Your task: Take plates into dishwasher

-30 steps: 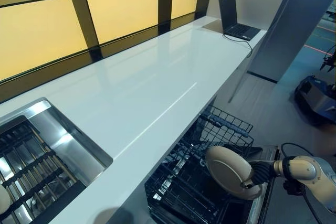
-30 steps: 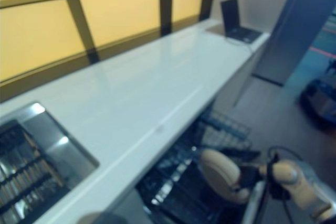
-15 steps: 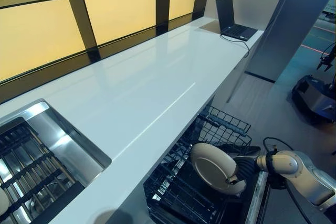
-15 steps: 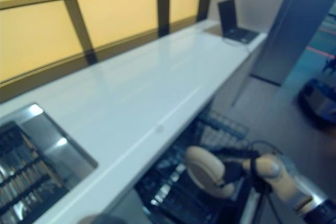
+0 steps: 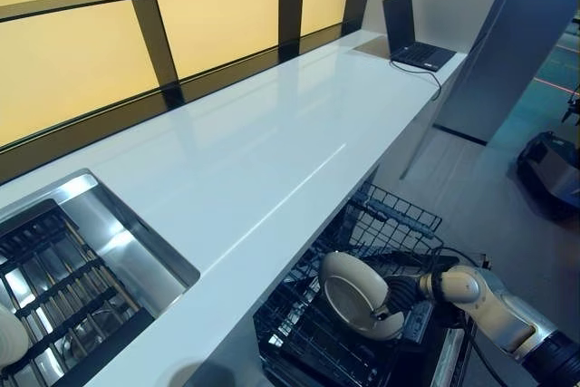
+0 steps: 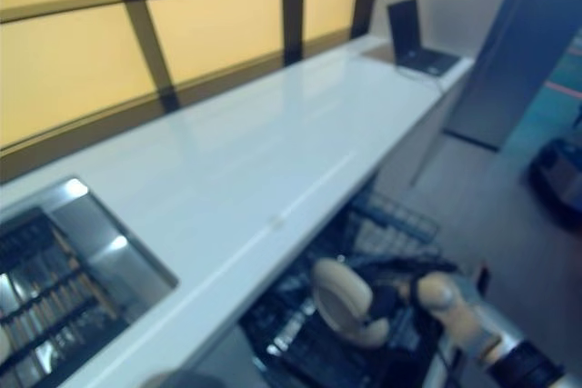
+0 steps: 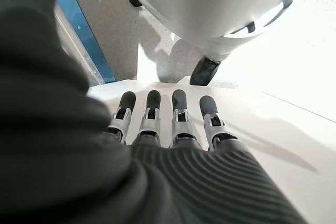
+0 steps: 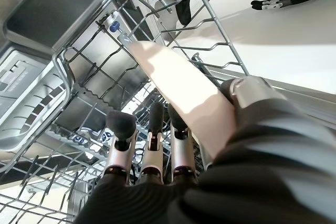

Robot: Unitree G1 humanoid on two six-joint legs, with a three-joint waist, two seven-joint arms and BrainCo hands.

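Amber window panels back a long white counter, with a laptop at its far end and a steel sink set into the near end; both lie well away from the working hand, the sink far off toward the robot's left. Below the counter's front edge the dishwasher's black wire rack is pulled out, and the right hand reaches in over it. That hand grasps a cream plate, thumb on one face and fingers along the other, pinching it near the rim so the plate stands nearly on edge just ahead of the palm. The plate hangs over the rack's tines, close above them; whether its lower rim already touches the wire cannot be told. No other plate shows seated in the rack, so this looks like an early one: carried to the machine but not yet slotted or let go. A pale rounded rim in the sink, possibly another dish, may remain to be fetched. The left hand hangs idle, far from the rack, its fingers straight and relaxed, holding nothing.
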